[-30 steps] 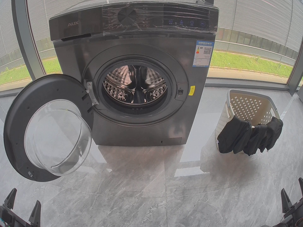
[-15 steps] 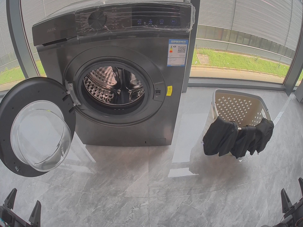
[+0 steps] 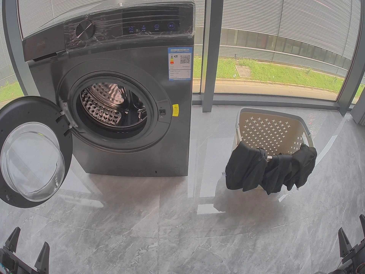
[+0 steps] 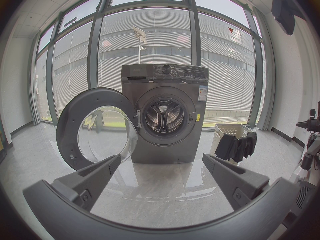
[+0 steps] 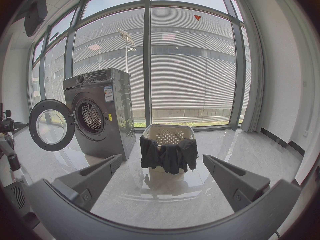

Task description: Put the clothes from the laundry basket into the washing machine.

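At 10 o'clock, washer (image 3: 114,107), drum in sight, door (image 3: 32,153) swung wide toward 9. At 3 o'clock, basket (image 3: 272,130), well apart from washer; black clothes (image 3: 266,166) draped over near rim. Low at 7, left gripper (image 3: 30,237), spread wide, empty. At 5, right gripper (image 3: 351,225), likewise spread, empty.

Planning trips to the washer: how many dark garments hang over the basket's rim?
3, draped side by side over the laundry basket's near rim: the left garment, nearest the washing machine, the middle garment, the right garment. More may lie hidden inside.
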### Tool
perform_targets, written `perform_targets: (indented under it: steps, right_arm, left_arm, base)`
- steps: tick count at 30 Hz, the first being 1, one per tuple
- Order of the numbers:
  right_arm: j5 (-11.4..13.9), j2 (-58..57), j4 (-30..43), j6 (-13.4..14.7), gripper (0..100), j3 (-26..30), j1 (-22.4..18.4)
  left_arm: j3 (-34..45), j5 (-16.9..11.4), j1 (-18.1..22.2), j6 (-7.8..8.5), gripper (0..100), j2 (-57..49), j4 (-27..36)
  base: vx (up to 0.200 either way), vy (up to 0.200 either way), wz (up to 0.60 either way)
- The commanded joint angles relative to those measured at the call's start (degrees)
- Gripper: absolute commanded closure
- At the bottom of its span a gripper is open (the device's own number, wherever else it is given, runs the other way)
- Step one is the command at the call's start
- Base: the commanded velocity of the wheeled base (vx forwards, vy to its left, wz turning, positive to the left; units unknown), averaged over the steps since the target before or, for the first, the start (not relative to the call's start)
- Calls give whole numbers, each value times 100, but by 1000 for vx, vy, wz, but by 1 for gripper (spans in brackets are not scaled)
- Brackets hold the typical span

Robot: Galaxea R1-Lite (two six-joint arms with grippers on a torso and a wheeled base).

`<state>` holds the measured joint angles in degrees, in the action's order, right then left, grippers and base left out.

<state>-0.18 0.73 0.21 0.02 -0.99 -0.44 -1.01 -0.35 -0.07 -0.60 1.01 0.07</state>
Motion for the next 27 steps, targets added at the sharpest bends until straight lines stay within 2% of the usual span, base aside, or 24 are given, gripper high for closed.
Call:
perform_targets:
  steps: [1,7,27]
  right_arm:
    - [1,-73,-3,6,0,99,0]
    - [1,-73,-3,6,0,99,0]
    - [1,-73,-3,6,0,99,0]
  left_arm:
    - [101,0,-1,-2,0,-101,10]
    - [101,0,-1,-2,0,-101,1]
    - [101,0,-1,-11,0,-101,10]
  base:
    - [0,-200,0]
    - [0,-200,0]
    - [0,0,0]
